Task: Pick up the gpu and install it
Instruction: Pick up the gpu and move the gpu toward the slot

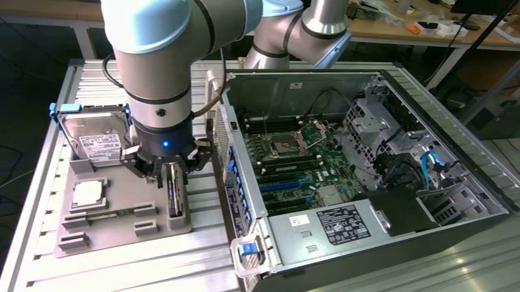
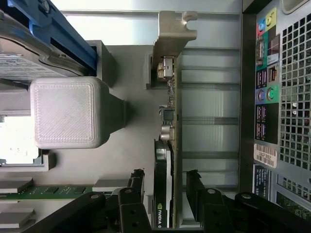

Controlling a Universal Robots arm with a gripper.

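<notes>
Progress is sitting at the grasp stage. We are watching the gripper point(image 1: 173, 174) hanging low over the gpu point(image 1: 175, 194), which is standing on its long edge in a slot of the grey fixture tray point(image 1: 122, 210). The tray is lying just beside the open computer case point(image 1: 325, 79), on the exterior view's left.

In the wrist view we are finding the black fingers point(image 2: 137, 183) straddling the card, one on each side with slim gaps showing. We are judging the jaws narrow but not yet clamped. Lifting the card and seating it on the motherboard point(image 1: 301, 164) are both left to do.

We are noting the card's thin dark board, glossy black shroud point(image 2: 160, 194) and bent silver bracket point(image 2: 170, 34). The tray is looking matte and finely ridged, like printed plastic, and the case is showing bare sheet metal.
</notes>
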